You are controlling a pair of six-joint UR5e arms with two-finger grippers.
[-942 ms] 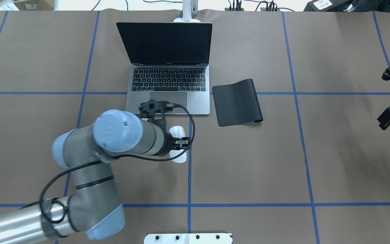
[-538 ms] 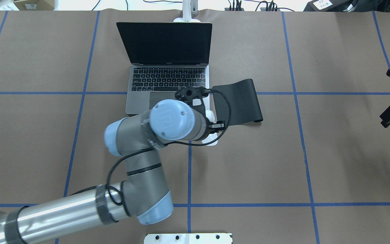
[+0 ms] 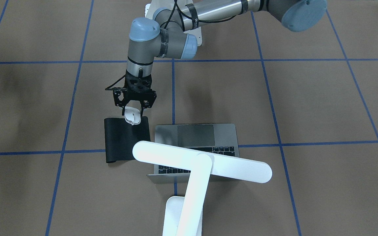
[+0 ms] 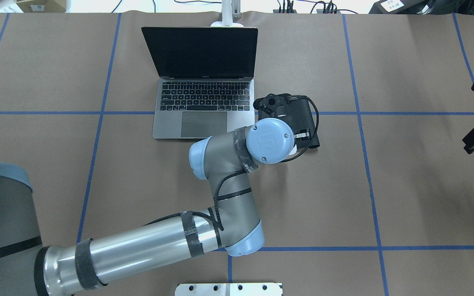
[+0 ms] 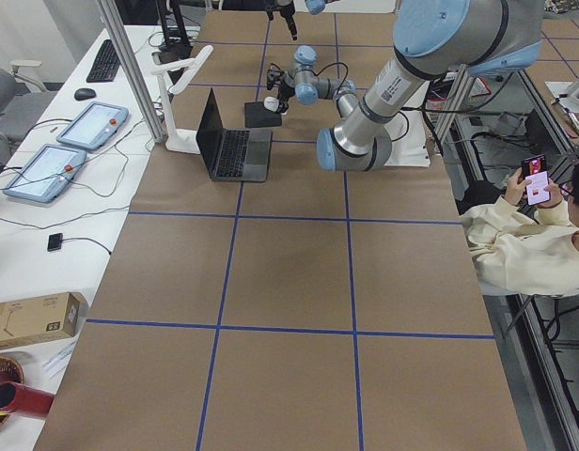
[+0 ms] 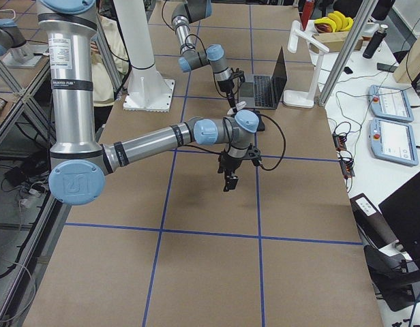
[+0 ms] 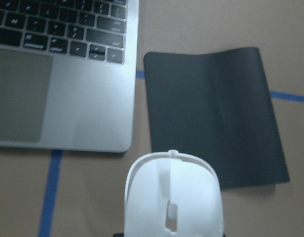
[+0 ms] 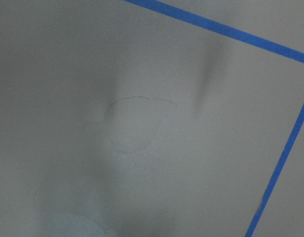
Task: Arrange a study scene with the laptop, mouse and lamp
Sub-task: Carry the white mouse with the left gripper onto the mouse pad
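My left gripper (image 3: 133, 108) is shut on the white mouse (image 3: 132, 117) and holds it just above the near edge of the black mat (image 3: 123, 141). The left wrist view shows the mouse (image 7: 171, 197) in front of the mat (image 7: 211, 113). In the overhead view my wrist hides the gripper. The open grey laptop (image 4: 204, 107) sits left of the mat (image 4: 303, 117). The white lamp (image 3: 202, 160) stands behind the laptop (image 3: 195, 136), its bar head behind the screen. My right gripper (image 4: 473, 142) hangs at the table's right edge, empty; I cannot tell how its jaws stand.
A white ribbed pedestal (image 4: 228, 289) sits at the table's near edge. Blue tape lines cross the brown table cover (image 4: 405, 185). A seated person (image 5: 524, 244) is beside the table on the robot's side. The lamp base (image 4: 227, 24) is at the far edge.
My left arm has carried the mouse from in front of the laptop rightward and farther out, to over the mat's near edge. The right gripper barely moved.
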